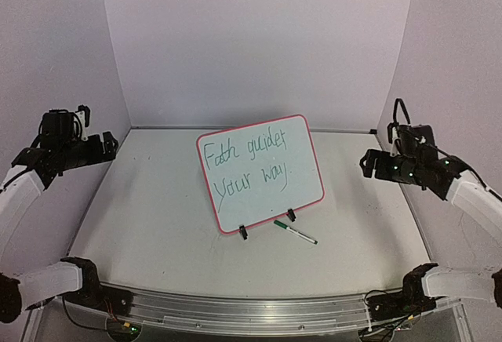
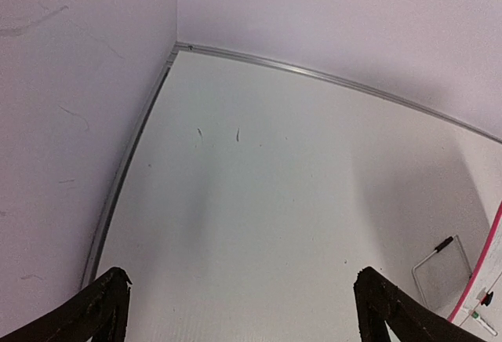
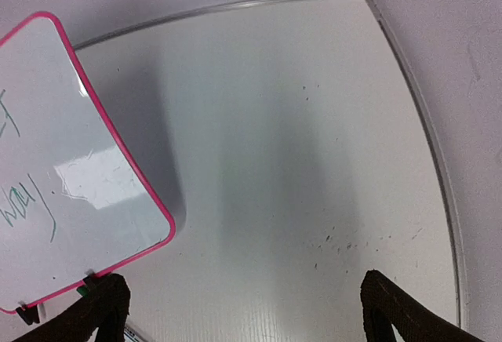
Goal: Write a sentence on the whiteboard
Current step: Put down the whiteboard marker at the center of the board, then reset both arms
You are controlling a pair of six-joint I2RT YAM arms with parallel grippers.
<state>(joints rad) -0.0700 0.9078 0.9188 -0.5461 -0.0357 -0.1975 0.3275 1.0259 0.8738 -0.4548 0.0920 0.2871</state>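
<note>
Left gripper (image 1: 104,144): raised over the left side of the table, well apart from the board. In its wrist view the two dark fingers (image 2: 106,311) stand at opposite lower corners, jaws spread wide, with only bare tabletop between them. It holds and touches nothing.

White matte table (image 1: 149,224): bare under the left gripper apart from a few faint marks.

Small rectangular white whiteboard with pink-red rim and rounded corners (image 1: 259,201): near the middle of the table, propped up and leaning back, turned slightly so its right side sits farther away. Only its lower left corner shows in the left wrist view.

Thin green handwritten cursive sentence (image 1: 245,165): two lines on the board's left and middle, roughly "Faith guides / your way".

Two small black clip feet (image 1: 243,233): on the board's lower edge, resting on the table.

White marker with dark green cap (image 1: 296,233): lying on the table just in front of the board's lower right corner, near the right foot.

Right gripper (image 1: 369,163): raised over the right side, apart from the board. Its fingers (image 3: 106,307) are spread wide and empty, and the board's right part (image 3: 86,161) lies to their left.
</note>
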